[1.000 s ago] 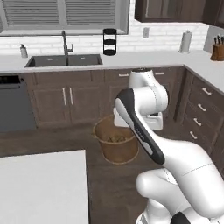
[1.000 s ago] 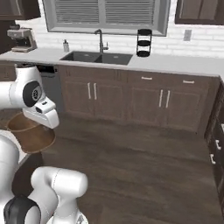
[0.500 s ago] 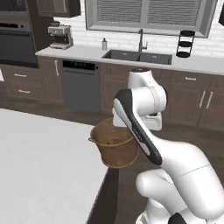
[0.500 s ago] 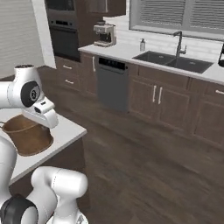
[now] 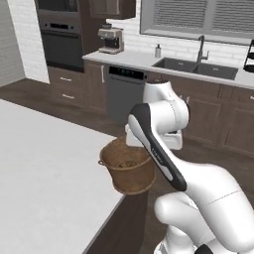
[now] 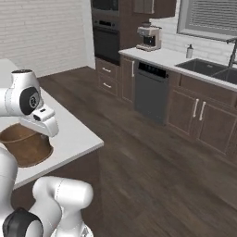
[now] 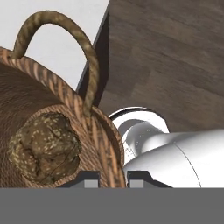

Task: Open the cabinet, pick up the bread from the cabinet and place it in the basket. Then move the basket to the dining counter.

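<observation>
The pincer (image 7: 109, 177) is clenched on the basket (image 5: 130, 173) rim, bread (image 7: 43, 146) inside, seemingly held above the tabletop (image 5: 44, 188) edge.

dining counter (image 5: 44, 178) bare, floor (image 6: 152, 157) open

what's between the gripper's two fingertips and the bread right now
In the hand view, the basket wall: the gripper is shut on its woven rim, and the bread lies just inside it on the basket's bottom.
</observation>
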{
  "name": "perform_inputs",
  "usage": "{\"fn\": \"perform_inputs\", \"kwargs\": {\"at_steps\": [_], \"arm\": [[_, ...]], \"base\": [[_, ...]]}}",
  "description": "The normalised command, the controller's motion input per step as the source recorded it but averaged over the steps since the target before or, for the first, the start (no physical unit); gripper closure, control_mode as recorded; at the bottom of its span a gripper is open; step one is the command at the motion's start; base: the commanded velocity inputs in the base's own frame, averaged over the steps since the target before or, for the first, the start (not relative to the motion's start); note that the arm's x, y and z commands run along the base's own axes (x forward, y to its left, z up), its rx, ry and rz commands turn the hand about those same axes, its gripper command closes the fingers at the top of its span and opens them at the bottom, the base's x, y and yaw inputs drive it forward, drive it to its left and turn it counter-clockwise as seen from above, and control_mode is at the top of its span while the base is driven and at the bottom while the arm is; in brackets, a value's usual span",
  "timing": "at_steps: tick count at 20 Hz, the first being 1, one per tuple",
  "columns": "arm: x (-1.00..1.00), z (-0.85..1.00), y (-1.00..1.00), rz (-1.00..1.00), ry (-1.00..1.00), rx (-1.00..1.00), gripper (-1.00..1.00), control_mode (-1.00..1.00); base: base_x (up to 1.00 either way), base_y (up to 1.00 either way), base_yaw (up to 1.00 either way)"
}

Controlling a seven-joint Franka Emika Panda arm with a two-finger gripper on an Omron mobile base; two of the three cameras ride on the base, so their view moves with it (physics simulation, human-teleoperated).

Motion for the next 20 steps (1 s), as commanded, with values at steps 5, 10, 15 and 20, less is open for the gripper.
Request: {"fn": "perform_inputs", "kwargs": {"at_steps": [5, 10, 15, 20], "arm": [[0.00, 0.00, 0.00, 0.00, 0.00, 0.00, 1.00, 1.00], [0.03, -0.03, 0.14, 0.03, 0.00, 0.00, 1.00, -1.00], [0.66, -0.27, 0.78, 0.11, -0.05, 0.00, 1.00, -1.00], [0.95, -0.57, 0.71, 0.07, -0.02, 0.00, 1.00, -1.00]], "base": [[-0.14, 0.71, 0.54], [-0.04, 0.34, 0.14], [0.00, 0.00, 0.00], [0.00, 0.00, 0.00]]}}
